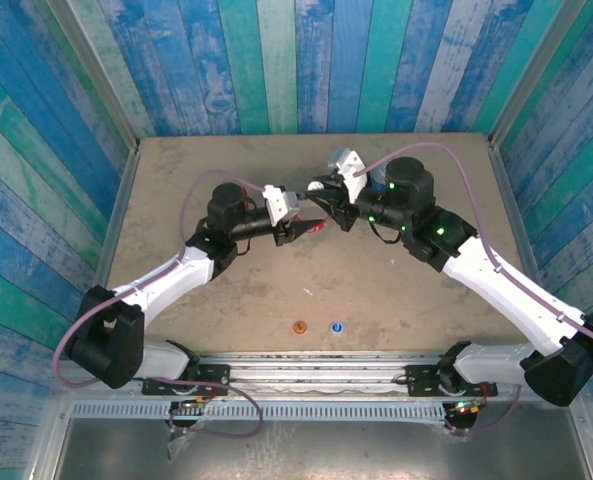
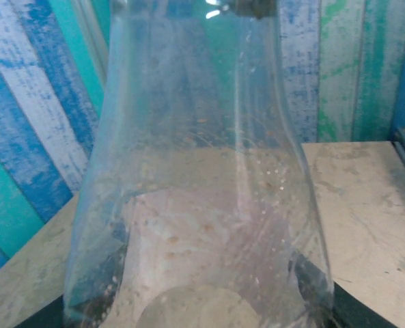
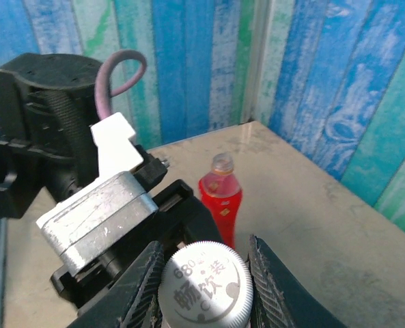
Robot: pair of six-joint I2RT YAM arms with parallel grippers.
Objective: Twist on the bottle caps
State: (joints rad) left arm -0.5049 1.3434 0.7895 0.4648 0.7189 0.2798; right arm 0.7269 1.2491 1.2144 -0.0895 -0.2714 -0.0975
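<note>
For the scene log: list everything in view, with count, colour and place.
clear bottle: one, see-through, mid-table, held in the left claw
white cap: one, white with printed characters, between the right claw's fingers
red bottle: one, red, uncapped, upright on the table beyond the claws
orange cap: one, orange, on the table towards the arm bases
blue cap: one, blue, just right of the orange cap
table: one, tan
walls: blue and teal planks, around the table
arms: two, white and black, meeting mid-table
left claw: one, black, shut on the clear bottle
right claw: one, black, closed on the white cap
</note>
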